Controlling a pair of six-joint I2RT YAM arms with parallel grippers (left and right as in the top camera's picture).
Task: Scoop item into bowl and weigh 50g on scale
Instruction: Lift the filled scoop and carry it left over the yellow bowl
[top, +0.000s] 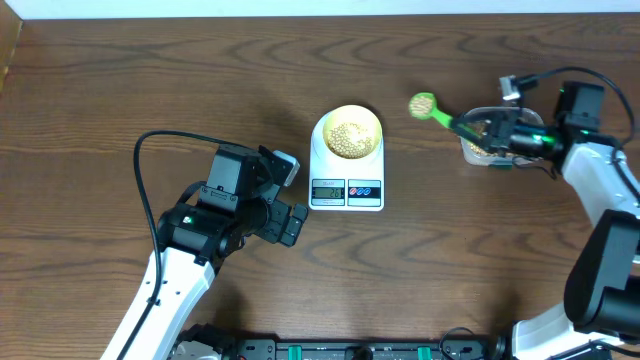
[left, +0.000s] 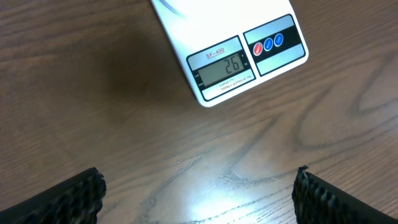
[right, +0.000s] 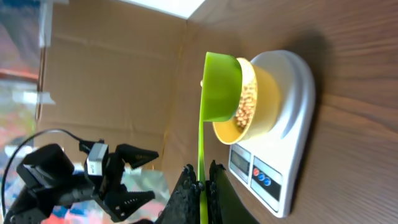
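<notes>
Overhead, the pale yellow bowl (top: 328, 122) sits on the white scale (top: 346, 205), partly filled with beans (top: 348, 136). To the scale's right, the right gripper (top: 470, 128) is clenched on the thin handle of a green scoop (top: 443, 114), which is itself loaded with beans. The left gripper (top: 294, 198) rests released just left of the scale, whose display (left: 224, 66) reads 26. The beans look light, hard and round, so they will likely roll and spill. The rigid scoop is best held far back on its handle and kept level.
</notes>
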